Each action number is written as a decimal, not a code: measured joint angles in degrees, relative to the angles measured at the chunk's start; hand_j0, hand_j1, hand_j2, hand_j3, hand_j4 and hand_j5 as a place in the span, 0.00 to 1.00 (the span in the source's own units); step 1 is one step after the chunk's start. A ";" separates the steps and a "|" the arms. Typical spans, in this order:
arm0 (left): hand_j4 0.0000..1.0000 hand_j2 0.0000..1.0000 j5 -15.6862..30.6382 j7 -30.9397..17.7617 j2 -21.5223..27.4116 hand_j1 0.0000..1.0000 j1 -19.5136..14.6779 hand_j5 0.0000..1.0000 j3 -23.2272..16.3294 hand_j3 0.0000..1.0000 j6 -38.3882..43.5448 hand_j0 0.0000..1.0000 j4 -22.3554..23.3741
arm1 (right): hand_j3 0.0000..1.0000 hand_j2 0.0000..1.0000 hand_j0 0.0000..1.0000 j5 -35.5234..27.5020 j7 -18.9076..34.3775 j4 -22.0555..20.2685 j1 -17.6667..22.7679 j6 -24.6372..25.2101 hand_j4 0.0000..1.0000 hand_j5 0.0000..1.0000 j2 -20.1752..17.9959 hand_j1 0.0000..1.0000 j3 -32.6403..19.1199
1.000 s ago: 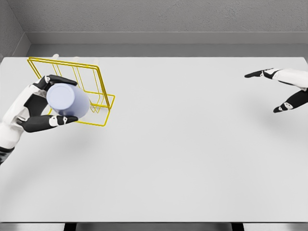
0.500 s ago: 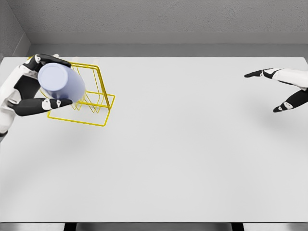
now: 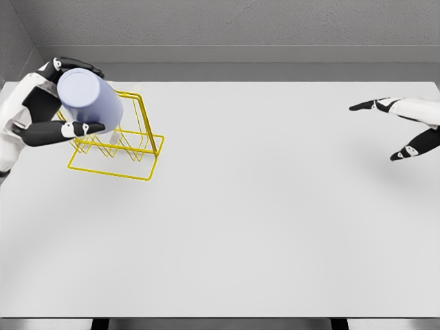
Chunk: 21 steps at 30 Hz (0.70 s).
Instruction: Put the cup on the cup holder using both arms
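While the left hand [image 3: 48, 110] clasps the pale lavender cylindrical cup [image 3: 89, 103] above the yellow wire cup holder [image 3: 127, 148] at ten o'clock — likely light, rigid, slick — side-wall grip suits; right hand [image 3: 405, 127] spread, idle at three.

A pale lavender cup [image 3: 89, 105], a bright yellow wire cup holder [image 3: 130, 148], a plain white table [image 3: 261, 220], grey walls [image 3: 240, 24], and white-and-black hands [image 3: 45, 113].
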 measured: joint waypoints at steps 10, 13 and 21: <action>0.52 0.52 -0.04 0.17 -0.45 0.52 -0.70 0.52 -0.36 0.52 1.29 0.52 0.05 | 1.00 1.00 1.00 0.00 0.00 0.00 -0.09 0.00 1.00 1.00 0.00 1.00 0.00; 0.52 0.52 0.01 0.19 -0.49 0.52 -1.23 0.52 -0.49 0.52 2.26 0.52 0.13 | 1.00 1.00 1.00 0.00 0.00 0.00 0.00 0.00 1.00 1.00 0.22 1.00 -0.01; 0.52 0.52 -0.13 0.22 -1.76 0.52 -1.32 0.52 -1.01 0.52 4.17 0.52 0.42 | 1.00 1.00 1.00 0.00 0.00 0.00 0.00 0.00 1.00 1.00 0.67 1.00 0.00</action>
